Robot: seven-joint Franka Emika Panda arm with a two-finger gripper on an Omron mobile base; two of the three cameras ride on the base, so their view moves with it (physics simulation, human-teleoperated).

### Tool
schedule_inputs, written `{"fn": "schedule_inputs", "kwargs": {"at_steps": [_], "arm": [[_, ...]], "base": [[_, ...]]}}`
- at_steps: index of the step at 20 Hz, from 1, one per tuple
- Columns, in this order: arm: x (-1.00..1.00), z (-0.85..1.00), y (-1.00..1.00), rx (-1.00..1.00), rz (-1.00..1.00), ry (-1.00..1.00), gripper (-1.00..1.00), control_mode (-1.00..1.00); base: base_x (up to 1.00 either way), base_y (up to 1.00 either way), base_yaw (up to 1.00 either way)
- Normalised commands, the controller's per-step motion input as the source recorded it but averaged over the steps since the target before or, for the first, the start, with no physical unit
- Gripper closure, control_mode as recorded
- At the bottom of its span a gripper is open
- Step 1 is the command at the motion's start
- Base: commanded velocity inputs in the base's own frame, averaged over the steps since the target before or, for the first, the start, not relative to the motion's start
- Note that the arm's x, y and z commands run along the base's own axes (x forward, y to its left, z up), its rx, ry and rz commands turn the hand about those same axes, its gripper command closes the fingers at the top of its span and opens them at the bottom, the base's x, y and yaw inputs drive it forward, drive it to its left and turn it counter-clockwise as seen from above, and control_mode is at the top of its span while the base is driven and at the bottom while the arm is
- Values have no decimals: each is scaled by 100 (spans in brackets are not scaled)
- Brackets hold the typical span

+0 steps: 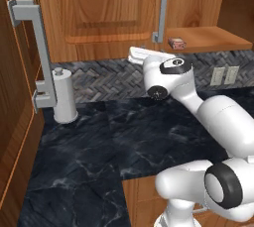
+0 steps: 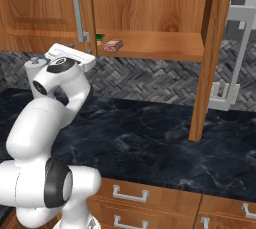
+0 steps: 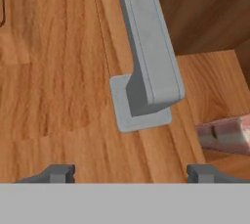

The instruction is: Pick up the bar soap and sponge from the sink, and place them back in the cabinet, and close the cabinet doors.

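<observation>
One bar soap point(image 2: 113, 45) lies on the cabinet point(image 2: 150, 3) shelf point(image 2: 160, 43), near its left end; the left base view shows it point(image 1: 176, 43) too, at the shelf's front edge. In the right base view a small patch of green point(image 2: 100, 37) shows just behind the left door's edge, at about 10 o'clock from the soap; it may be the sponge, but too little is visible to be sure.

Two cabinet doors can be counted. The left door point(image 2: 45, 8) stands nearly shut against the cabinet front, with its grey bar handle point(image 2: 78, 10) upright along its right edge. The right door point(image 2: 207, 58) is swung wide open, edge-on to the right base camera, with its own handle point(image 2: 235, 58) sticking out past it.

One gripper point(image 3: 131, 173) is raised to the lower end of the left door's handle point(image 3: 146, 52). In the hand view its two dark fingertips point(image 3: 58, 173) sit well apart at the bottom edge, spread and pinching nothing, with the handle's foot plate between them and a little above, at 12 o'clock. The soap point(image 3: 225, 134) shows at about 2 o'clock from the gripper, past the door's edge on the shelf, near the right fingertip but not touching it.

One white paper towel roll point(image 1: 63, 97) stands on the dark marble counter point(image 1: 99, 141) at the left.
</observation>
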Motion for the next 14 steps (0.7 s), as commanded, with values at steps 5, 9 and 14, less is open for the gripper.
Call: {"fn": "schedule_inputs", "kwargs": {"at_steps": [5, 9, 14], "arm": [[34, 0, 0, 0, 2, 5, -100, -100], [4, 0, 0, 0, 0, 3, -100, -100], [-39, 2, -10, 0, 0, 0, -100, -100]], "base": [[0, 0, 0], [0, 0, 0], [0, 0, 0]]}}
